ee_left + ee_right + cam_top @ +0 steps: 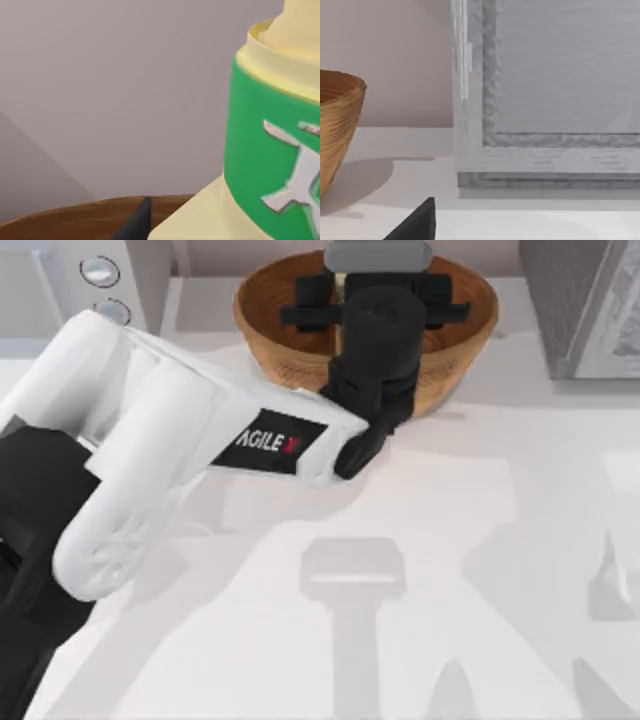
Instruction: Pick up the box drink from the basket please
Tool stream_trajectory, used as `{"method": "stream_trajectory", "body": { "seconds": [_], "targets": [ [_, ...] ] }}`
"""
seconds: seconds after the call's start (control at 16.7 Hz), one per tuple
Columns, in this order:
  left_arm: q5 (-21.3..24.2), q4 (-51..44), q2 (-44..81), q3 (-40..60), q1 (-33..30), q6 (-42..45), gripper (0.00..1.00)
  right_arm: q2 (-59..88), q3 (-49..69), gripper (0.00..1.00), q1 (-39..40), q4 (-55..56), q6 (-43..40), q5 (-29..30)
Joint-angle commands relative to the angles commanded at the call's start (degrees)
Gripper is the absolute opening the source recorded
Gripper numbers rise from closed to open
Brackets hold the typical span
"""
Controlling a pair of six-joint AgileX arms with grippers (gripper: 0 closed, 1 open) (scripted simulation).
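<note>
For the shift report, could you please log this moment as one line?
left end effector over basket | box drink close by | grasp unconfirmed | right arm parked

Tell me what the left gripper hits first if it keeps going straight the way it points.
Most likely the box drink: it stands right ahead of the left gripper, which is over the basket. The exact gap is unclear.

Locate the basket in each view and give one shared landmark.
Top view: basket at back centre, with the left gripper over it.
Left wrist view: its brown rim, next to the box drink.
Right wrist view: its woven outer wall.
Shared landmark: grey appliance beside the basket, in the top and right wrist views.
</note>
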Motion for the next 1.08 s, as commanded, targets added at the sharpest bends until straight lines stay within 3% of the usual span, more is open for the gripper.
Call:
{"method": "stream_trajectory", "body": {
  "seconds": [0.24, 0.84, 1.08],
  "targets": [
    [0.0, -3.21, -1.11, 1.39, -0.03, 0.15, 0.0, 0.0, 0.0, 1.0, 0.0, 0.0, 0.0, 0.0],
    [-0.24, -24.1, -11.0, 13.36, -0.05, 0.17, 0.0, 0.0, 0.0, 1.0, 0.0, 0.0, 0.0, 0.0],
    [-0.24, -27.35, -12.39, 15.07, -0.09, 0.17, 0.0, 0.0, 0.0, 1.0, 0.0, 0.0, 0.0, 0.0]
  ]
}}
